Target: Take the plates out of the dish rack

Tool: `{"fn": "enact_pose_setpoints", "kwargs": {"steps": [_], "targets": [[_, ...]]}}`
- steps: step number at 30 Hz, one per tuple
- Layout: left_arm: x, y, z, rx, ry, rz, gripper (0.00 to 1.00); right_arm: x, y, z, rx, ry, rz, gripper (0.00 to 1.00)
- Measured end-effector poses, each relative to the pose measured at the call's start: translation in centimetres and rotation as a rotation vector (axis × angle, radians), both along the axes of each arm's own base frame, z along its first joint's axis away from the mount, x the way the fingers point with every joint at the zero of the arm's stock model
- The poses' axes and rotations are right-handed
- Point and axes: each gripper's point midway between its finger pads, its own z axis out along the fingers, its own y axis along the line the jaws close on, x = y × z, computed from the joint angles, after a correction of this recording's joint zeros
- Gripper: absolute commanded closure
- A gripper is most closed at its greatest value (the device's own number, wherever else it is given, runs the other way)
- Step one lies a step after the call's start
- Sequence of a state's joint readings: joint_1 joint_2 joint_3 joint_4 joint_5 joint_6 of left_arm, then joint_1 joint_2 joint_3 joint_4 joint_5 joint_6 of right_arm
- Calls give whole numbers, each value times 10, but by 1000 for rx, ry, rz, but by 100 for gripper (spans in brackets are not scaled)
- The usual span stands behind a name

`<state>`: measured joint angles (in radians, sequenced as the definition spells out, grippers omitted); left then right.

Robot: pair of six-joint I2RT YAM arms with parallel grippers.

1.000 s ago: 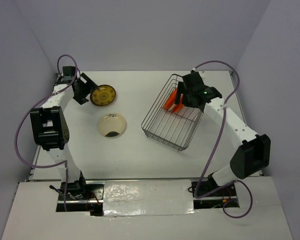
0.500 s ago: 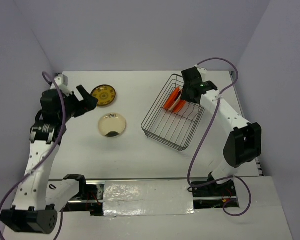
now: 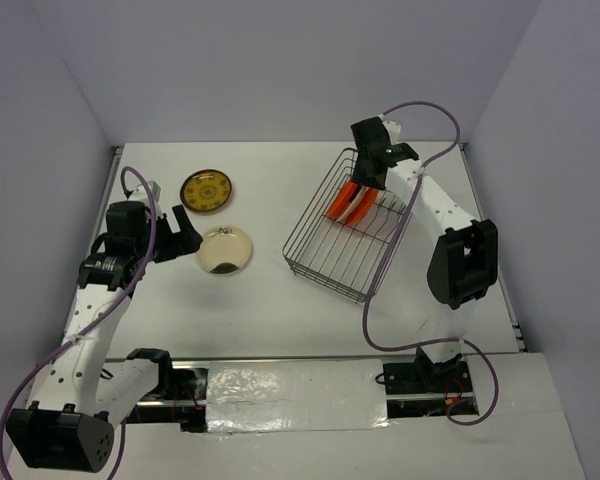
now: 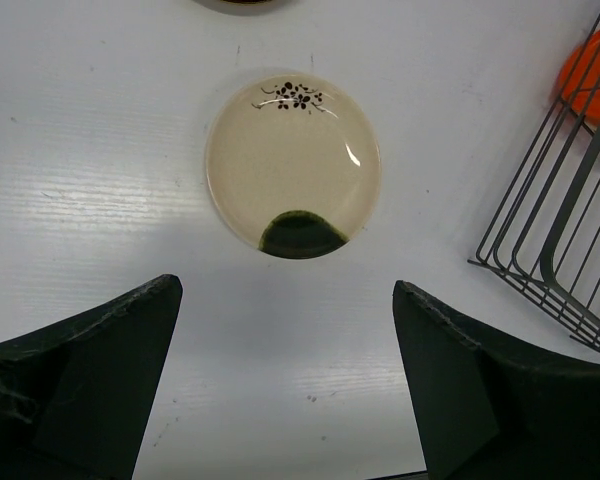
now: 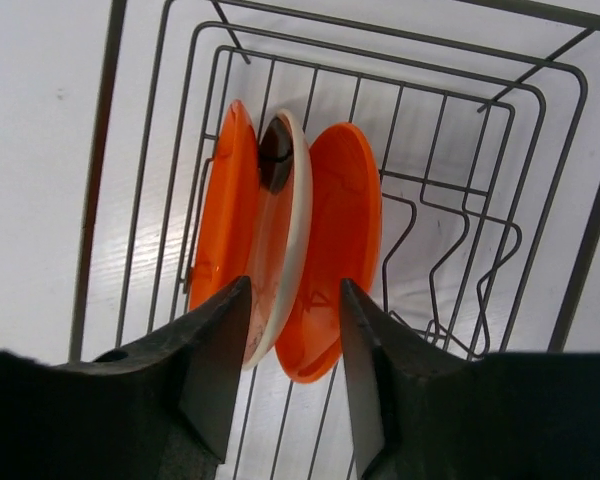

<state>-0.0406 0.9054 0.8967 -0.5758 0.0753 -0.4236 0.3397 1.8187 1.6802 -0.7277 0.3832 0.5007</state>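
Note:
The dark wire dish rack [image 3: 325,260] lies at the right of the table. In the right wrist view three plates stand upright in it: an orange plate [image 5: 223,200], a cream-white plate [image 5: 290,190] and another orange plate [image 5: 348,220]. My right gripper [image 5: 295,287] is closing just above them, one finger on each side of the cream-white and right orange plates' edges, and it also shows in the top view [image 3: 365,182]. A cream plate with a dark blotch [image 4: 293,160] and a yellow-brown ringed plate [image 3: 206,190] lie flat on the table. My left gripper [image 4: 285,290] is open and empty just short of the cream plate.
The rack's near corner [image 4: 560,240] shows at the right of the left wrist view, with an orange plate [image 4: 592,75] inside it. The rest of the rack's tines [image 5: 460,250] hold nothing. Walls enclose the white table [image 3: 270,300] on three sides.
My left arm has swung back from the yellow-brown plate to beside the cream plate. My right gripper has moved towards the rack's far end, over the standing plates.

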Motion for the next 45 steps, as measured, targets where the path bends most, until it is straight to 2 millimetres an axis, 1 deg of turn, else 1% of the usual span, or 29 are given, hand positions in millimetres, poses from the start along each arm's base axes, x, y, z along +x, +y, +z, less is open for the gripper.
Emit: {"fn": "enact_pose_setpoints", "kwargs": {"steps": [2,5,9,10,15,19,23,25,29,35,38,41,43,45], "targets": [[0,0,1,3,-4,-3,0,2,0,-10,-9,23,-7,56],[0,0,1,4,-5,-6,1,0,-1,-21,-17,55,-12,61],[0,-1,-1,3,1,-11,1,1,0,-22,-13,56,-17,63],[0,-1,-2,2,6,-11,1,1,0,-23,-13,61,-19,66],[1,-1,-5,4,21,-11,0,12,2,-31,-26,80,-39,69],[1,-1,-5,4,21,-11,0,12,1,-37,-36,105,-50,80],[1,-1,-5,4,20,-12,1,12,-2,-38,-45,113,-71,83],[1,-1,-5,4,20,-12,0,10,-3,-36,-51,118,-77,87],[1,-1,-5,4,20,-12,0,8,-8,-22,-76,120,-85,89],[1,-1,-5,4,20,-12,1,9,-15,15,-111,93,-82,89],[1,-2,-6,2,21,-15,1,9,-19,28,-126,76,-80,89],[2,-6,-8,-12,35,-31,0,7,-22,40,-143,75,-71,89],[5,-11,-9,-31,50,-51,1,6,-24,53,-154,62,-62,90],[9,-18,-3,-62,51,-80,1,5,-25,65,-158,43,-53,91]]}}
